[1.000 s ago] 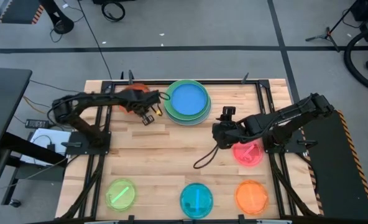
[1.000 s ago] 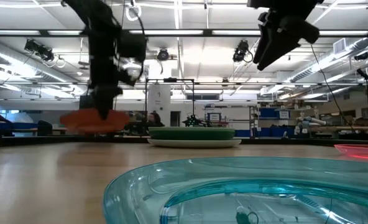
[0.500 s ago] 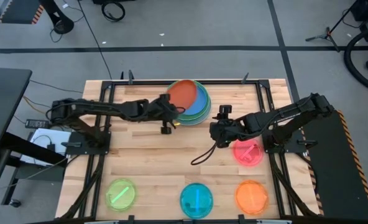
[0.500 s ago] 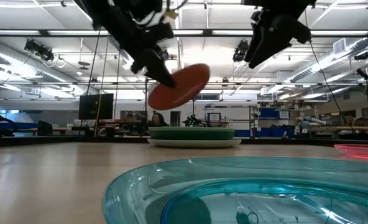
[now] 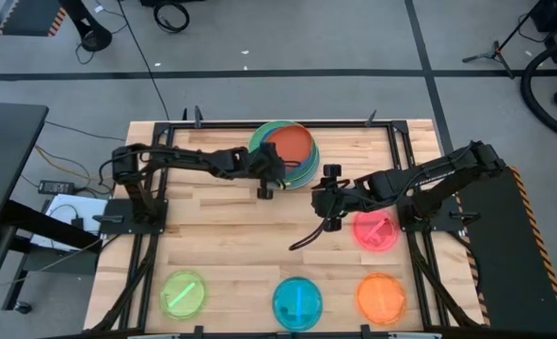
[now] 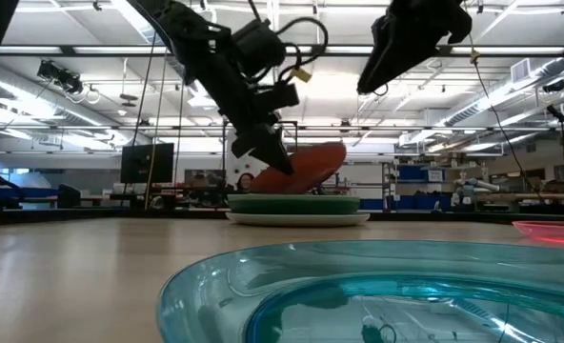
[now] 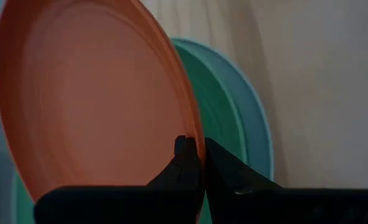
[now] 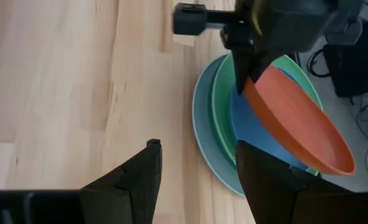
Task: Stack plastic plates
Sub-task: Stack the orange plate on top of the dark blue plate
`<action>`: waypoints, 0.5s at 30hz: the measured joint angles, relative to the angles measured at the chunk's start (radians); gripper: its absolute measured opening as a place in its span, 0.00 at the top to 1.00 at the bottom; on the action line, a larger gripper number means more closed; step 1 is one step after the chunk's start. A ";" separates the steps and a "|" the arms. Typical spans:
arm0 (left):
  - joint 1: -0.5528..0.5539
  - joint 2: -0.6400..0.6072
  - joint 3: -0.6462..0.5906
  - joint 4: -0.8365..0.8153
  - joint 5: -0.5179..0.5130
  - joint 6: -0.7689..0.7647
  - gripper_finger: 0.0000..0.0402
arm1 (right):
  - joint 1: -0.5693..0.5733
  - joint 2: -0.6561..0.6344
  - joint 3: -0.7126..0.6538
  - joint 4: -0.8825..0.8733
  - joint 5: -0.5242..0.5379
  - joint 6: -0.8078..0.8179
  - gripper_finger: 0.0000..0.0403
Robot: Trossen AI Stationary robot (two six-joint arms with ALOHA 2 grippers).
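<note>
My left gripper [image 5: 270, 169] is shut on the orange-red medium plate [image 5: 289, 145], which it holds over the stack [image 5: 307, 168] at the middle of the far edge. That stack has a light blue large plate [image 8: 199, 140] at the bottom, green [image 8: 220, 93] above it and a blue medium plate [image 8: 249, 134] on top. My right gripper [image 5: 328, 200] hovers open above the bare wood, right of the stack. The pink-red plate [image 5: 374, 232] lies flat to its right. Small lime [image 5: 183, 294], cyan [image 5: 297, 301] and orange [image 5: 381, 298] plates lie along the near edge. My left gripper pinches the orange-red plate's rim [image 7: 197, 132] between its two fingers, one on the inner face and one on the underside. It comes from the table's left, slanting down. The plate is tilted just above the stack [image 6: 306, 164]; whether its lower edge touches the blue plate, I cannot tell.
A dark metal frame [image 5: 166, 132] runs round the table's edges. A black cable [image 5: 307, 235] hangs from the right arm above the wood. Bare wood [image 5: 231, 235] lies between the stack and the three small plates.
My left gripper has carried the orange-red plate from the far left of the table rightward over the stack and then lower, staying shut on it. The plate went from level to tilted. My right gripper has drifted slightly left, toward the stack.
</note>
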 joint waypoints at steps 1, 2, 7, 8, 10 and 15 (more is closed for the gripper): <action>0.008 0.005 0.000 -0.001 0.007 -0.005 0.96 | 0.000 0.000 0.000 -0.002 -0.001 0.006 0.48; 0.015 0.007 0.000 -0.001 0.007 -0.008 0.96 | 0.001 0.000 0.000 -0.001 -0.001 0.014 0.48; 0.054 0.008 0.000 -0.009 0.012 -0.026 0.96 | 0.003 0.000 0.000 -0.008 -0.001 0.048 0.48; 0.061 0.008 0.000 -0.018 0.012 -0.033 0.96 | 0.003 0.000 0.000 -0.011 -0.001 0.055 0.48; 0.071 0.008 0.000 -0.046 0.010 -0.043 0.96 | 0.003 0.000 0.000 -0.010 -0.001 0.060 0.48; 0.075 0.007 0.000 -0.081 0.008 -0.058 0.96 | 0.009 0.000 0.000 -0.024 0.004 0.061 0.48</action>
